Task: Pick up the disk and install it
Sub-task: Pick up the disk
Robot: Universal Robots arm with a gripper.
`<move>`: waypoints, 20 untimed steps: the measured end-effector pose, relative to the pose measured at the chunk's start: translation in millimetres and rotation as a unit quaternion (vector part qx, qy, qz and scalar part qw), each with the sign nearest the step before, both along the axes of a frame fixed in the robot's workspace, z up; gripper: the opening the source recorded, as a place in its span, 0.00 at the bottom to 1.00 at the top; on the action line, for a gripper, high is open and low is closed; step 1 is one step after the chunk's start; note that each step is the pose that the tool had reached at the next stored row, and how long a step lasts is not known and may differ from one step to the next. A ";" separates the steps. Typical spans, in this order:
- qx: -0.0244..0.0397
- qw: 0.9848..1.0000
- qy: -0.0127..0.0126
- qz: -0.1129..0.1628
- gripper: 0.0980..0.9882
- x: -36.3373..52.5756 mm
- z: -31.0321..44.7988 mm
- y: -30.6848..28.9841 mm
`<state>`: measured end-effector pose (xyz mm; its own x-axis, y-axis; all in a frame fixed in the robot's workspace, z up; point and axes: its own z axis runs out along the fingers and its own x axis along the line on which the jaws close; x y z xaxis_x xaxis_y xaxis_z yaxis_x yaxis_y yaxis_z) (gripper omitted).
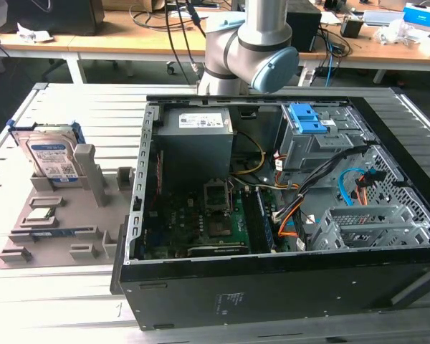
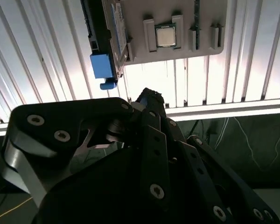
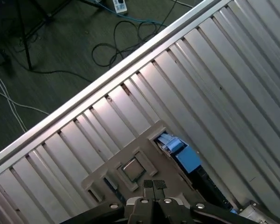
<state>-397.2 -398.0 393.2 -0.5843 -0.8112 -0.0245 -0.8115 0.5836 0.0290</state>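
Shows the disk (image 1: 51, 159) upright in a slot of the grey holder (image 1: 93, 215), near the counter (image 1: 72, 107) edge on the exterior view's left, beside the open computer case (image 1: 287, 290). Shows the gripper (image 3: 154, 184) well above the holder, pressed closed on nothing (disk untouched). Likely hazard: descending closed and tipping the disk, or pinching its blue bracket (image 2: 101, 65) off-centre. White-and-blue label on the disk face; print not legible.

Open PC case (image 1: 272, 294) — CPU (image 2: 165, 36) (on tray (image 2: 177, 53)).
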 end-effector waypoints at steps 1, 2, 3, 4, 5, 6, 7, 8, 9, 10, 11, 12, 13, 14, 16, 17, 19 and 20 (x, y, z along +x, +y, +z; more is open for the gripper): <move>0.000 1.000 0.000 0.010 0.01 0.0 0.0 0.0; 0.000 1.000 0.000 0.016 0.01 0.0 0.0 0.0; 0.000 1.000 0.000 0.025 0.01 0.0 0.0 0.0; 0.000 0.999 0.000 0.032 0.01 0.0 0.0 0.0; 0.000 0.999 0.000 0.045 0.01 0.0 0.0 0.0; 0.000 0.998 0.000 0.057 0.01 0.0 0.0 0.0; 0.000 0.998 0.000 0.064 0.01 0.0 0.0 0.0; 0.000 0.997 0.000 0.071 0.01 0.0 0.0 0.0; 0.000 0.996 0.000 0.087 0.01 0.0 0.0 0.0; 0.000 0.995 0.000 0.099 0.01 0.0 0.0 0.0; 0.000 0.994 0.000 0.106 0.01 0.0 0.0 0.0; 0.000 0.993 0.000 0.117 0.01 0.0 0.0 0.0; 0.000 0.992 0.000 0.128 0.01 0.0 0.0 0.0; 0.000 0.991 0.000 0.135 0.01 0.0 0.0 0.0; 0.000 0.988 0.000 0.157 0.01 0.0 0.0 0.0; 0.000 0.986 0.000 0.168 0.01 0.0 0.0 0.0; 0.000 0.983 0.000 0.183 0.01 0.0 0.0 0.0; 0.000 0.981 0.000 0.192 0.01 0.0 0.0 0.0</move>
<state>-397.2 -398.0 393.2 -0.2360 -0.9714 -0.0245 -0.9715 0.2353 0.0290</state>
